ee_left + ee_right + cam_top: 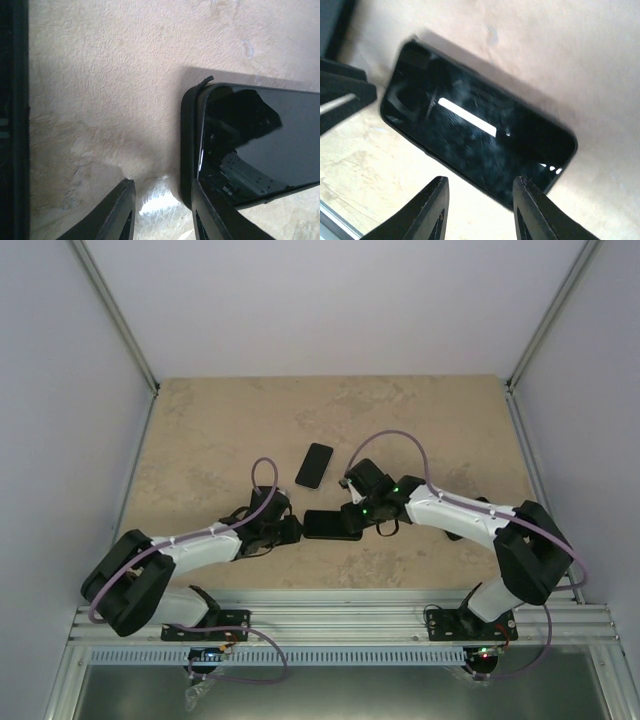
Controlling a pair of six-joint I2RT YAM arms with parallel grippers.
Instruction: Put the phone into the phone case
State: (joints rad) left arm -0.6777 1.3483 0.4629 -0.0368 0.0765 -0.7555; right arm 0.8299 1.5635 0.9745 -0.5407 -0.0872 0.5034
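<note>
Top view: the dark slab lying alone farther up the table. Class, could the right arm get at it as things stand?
Probably yes: the dark slab lies on bare table, nothing on it, with the right gripper close by, jaws apart and empty.

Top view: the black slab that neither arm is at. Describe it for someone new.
On the beige table, look beyond the left arm and right arm. The slab lies alone there, its length pointing away from them. Its black twin lies crosswise, nearer, between the arm tips.
</note>
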